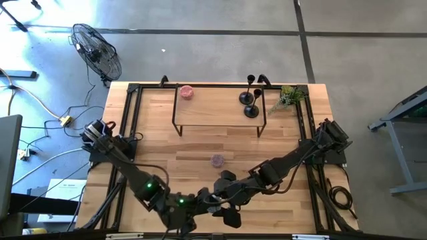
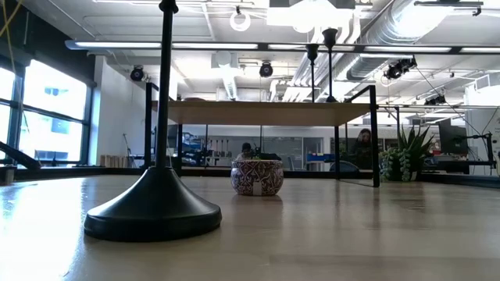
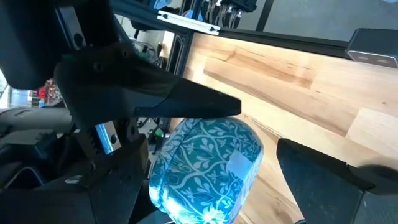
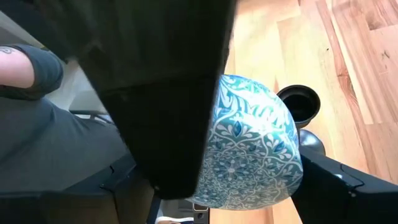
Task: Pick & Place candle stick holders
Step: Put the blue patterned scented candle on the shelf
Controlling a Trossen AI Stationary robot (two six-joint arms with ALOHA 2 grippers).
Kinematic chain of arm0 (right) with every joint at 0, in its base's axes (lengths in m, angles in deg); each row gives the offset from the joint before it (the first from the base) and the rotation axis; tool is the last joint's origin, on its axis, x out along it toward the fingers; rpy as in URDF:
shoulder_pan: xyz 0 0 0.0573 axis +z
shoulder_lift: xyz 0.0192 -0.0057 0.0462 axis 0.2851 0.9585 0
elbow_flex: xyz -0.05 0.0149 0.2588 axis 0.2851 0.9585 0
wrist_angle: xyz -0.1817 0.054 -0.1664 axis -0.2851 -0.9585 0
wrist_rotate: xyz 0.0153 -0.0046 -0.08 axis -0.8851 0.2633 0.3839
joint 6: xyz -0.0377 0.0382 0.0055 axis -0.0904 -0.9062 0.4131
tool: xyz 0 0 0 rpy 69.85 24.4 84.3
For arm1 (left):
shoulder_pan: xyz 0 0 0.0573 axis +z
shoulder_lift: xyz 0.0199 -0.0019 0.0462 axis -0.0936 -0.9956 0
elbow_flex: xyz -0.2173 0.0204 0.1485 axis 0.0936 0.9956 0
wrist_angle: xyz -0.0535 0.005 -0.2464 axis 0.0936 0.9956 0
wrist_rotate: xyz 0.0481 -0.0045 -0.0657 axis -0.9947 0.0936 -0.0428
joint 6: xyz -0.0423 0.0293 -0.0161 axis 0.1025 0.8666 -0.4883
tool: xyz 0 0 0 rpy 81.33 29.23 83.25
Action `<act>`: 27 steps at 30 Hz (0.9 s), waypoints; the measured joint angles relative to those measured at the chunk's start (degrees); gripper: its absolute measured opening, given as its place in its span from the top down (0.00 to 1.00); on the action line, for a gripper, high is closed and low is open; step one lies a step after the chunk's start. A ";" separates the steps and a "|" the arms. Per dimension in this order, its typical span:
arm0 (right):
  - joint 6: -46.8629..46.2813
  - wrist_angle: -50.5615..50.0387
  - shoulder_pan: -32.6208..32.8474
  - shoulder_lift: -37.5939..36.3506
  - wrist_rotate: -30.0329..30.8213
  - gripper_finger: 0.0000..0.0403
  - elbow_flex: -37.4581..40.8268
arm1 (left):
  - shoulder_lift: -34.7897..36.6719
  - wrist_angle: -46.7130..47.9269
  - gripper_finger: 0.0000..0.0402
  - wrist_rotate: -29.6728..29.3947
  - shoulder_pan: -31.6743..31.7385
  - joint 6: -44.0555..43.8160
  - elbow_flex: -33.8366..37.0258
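Two holders (image 1: pixel 249 103) overhead — one (image 2: pixel 156 203) low.

High cam straight down; low cam tabletop level; both wrist cams close on blue jar (image 3: pixel 208 168).

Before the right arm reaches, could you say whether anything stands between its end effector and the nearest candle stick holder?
Yes: a blue patterned jar sits right before the right end effector; the candle stick holder shows just past its edge.
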 joint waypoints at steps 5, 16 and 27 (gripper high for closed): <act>-0.02 0.00 0.00 0.00 -0.02 0.27 0.00 | 0.00 0.49 0.13 0.20 0.73 -0.64 0.00; -0.02 0.00 0.00 0.00 -0.20 0.27 0.00 | 0.00 0.87 0.16 0.39 0.69 -1.09 0.00; -0.17 -0.27 0.04 0.00 -0.50 0.28 0.07 | 0.00 0.69 0.43 1.42 0.69 -0.89 -0.04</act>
